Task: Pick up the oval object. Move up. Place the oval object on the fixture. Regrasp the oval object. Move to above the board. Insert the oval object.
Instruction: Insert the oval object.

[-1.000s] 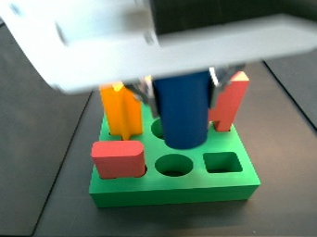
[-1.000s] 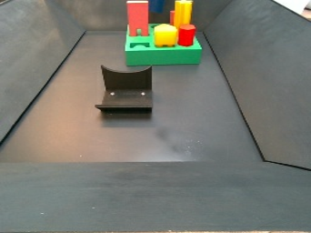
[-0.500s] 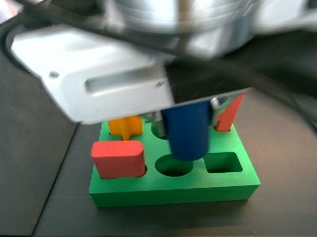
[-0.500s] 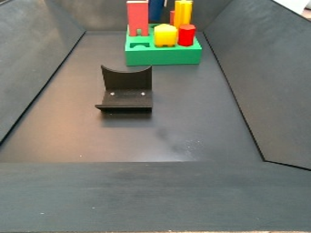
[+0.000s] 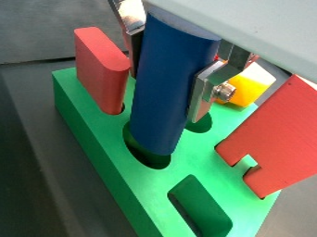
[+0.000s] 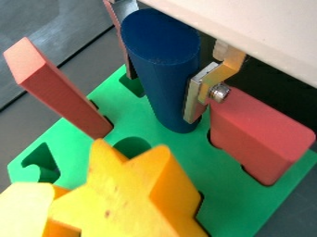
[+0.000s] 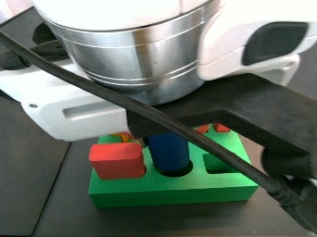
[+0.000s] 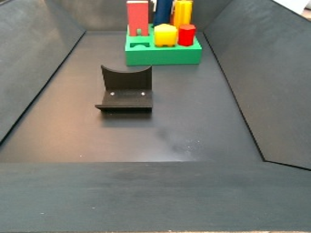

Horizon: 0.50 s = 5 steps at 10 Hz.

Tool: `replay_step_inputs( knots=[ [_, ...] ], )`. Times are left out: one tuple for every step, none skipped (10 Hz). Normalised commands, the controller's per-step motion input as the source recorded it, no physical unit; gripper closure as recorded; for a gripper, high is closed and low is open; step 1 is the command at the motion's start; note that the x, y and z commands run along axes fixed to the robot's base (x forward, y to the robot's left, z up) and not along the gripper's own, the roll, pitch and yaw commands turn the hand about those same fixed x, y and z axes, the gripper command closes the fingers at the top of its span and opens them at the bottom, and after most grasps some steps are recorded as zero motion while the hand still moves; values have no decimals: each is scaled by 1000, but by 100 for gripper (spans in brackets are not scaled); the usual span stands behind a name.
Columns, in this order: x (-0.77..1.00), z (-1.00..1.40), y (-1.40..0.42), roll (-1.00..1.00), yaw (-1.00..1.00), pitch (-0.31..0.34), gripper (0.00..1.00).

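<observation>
I see the gripper [image 5: 168, 69] over the green board [image 5: 106, 162], its silver fingers [image 5: 205, 91] pinching the blue oval object [image 5: 168, 79], whose lower end sits in a hole. In a side view the fixture [image 8: 124, 89] stands at seven o'clock from the board, well apart.

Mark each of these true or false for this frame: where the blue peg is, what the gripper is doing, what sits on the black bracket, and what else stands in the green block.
1. The dark blue oval peg has its lower end in a hole of the green block with shaped holes. True.
2. The gripper is open and clear of the peg. False: a wrist view shows its silver finger plates against the peg's sides.
3. The black L-shaped fixture carries a piece. False: it stands bare.
4. A yellow star-shaped piece stands in the board. True.
5. The board lies on the fixture. False: it sits apart, farther back on the floor.
</observation>
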Motion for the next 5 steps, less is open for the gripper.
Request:
replay_step_inputs(
  knots=[
    [254,-240,-94,31,0,-1,100],
    [294,-209,-46,47,0,0,100],
    [203,-260,0,93,0,0,100],
    [37,-469,0,251,29,29,100],
    [-157,-309,6,400,94,124,100]
  ],
)
